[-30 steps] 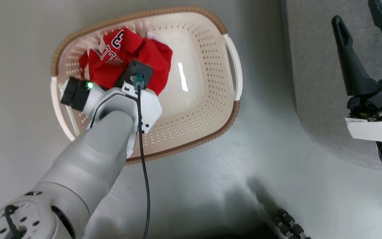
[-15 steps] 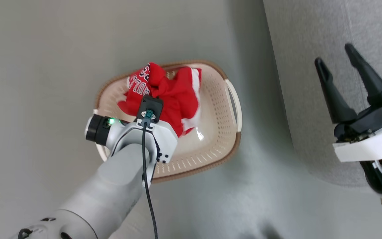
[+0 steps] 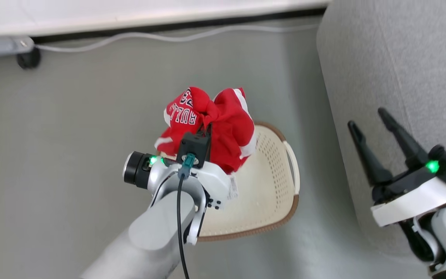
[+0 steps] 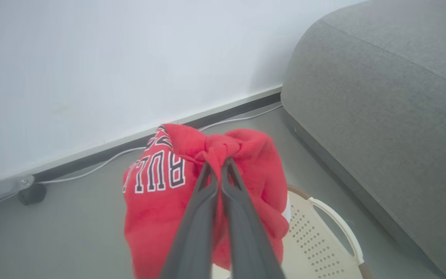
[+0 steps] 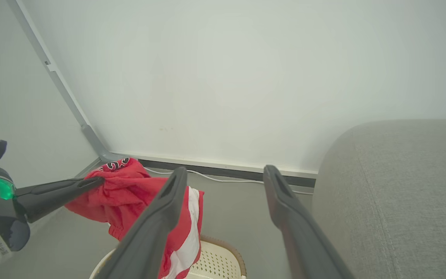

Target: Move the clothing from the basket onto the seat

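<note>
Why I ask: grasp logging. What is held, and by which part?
Left gripper pinches the clothing by a bunched fold at its top; right gripper holds nothing.

Clothing (image 3: 227, 128) now aloft above basket (image 3: 270, 186)

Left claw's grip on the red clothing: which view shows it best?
Left wrist view: the left claw is pinched shut on a gathered knot of the clothing. The head view has the wrist in front; the right wrist view shows it side-on.

Centre frame, the clothing (image 3: 211, 128) hangs from your left hand (image 4: 217, 164) above the basket (image 3: 281, 186) on the floor (image 3: 72, 135); the seat (image 3: 393, 69) stands along the right edge, your right hand (image 3: 368, 119) before it, a cable (image 3: 168, 37) across the top.
</note>
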You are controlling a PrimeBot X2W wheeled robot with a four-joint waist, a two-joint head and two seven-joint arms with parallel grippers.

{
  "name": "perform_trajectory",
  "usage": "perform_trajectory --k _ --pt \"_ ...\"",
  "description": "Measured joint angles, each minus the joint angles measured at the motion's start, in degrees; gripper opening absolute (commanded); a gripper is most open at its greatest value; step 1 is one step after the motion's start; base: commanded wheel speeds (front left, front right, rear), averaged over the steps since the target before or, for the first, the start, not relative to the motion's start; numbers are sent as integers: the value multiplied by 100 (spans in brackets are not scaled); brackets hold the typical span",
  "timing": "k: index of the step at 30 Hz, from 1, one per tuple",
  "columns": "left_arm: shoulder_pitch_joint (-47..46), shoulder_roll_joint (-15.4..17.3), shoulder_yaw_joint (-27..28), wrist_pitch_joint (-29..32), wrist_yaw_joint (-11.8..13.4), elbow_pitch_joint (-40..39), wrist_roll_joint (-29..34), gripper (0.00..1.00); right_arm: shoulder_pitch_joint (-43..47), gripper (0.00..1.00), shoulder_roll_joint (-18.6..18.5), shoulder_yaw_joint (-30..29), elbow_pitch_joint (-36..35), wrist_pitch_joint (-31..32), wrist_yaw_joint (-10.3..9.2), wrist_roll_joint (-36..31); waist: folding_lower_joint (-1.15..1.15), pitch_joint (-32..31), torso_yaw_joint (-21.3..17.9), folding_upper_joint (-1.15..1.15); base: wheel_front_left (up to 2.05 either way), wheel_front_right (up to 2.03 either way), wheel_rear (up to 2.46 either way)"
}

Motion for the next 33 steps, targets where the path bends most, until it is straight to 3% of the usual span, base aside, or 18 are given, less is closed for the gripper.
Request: perform_trajectory --k 5,20,33 --pt "402 1 467 0 -194 -467 614 0 180 100 203 136 226 0 -1 -43 0 -492 103 0 0 0 0" --pt "1062 55 1087 -1 -1374 -1371 1514 0 582 100 665 229 747 1 -1 -207 0 -1513 201 0 0 0 0" --pt "1170 69 1354 -25 -1568 -1917 1780 0 807 100 847 260 907 1 -1 -335 0 -1783 203 0 0 0 0"
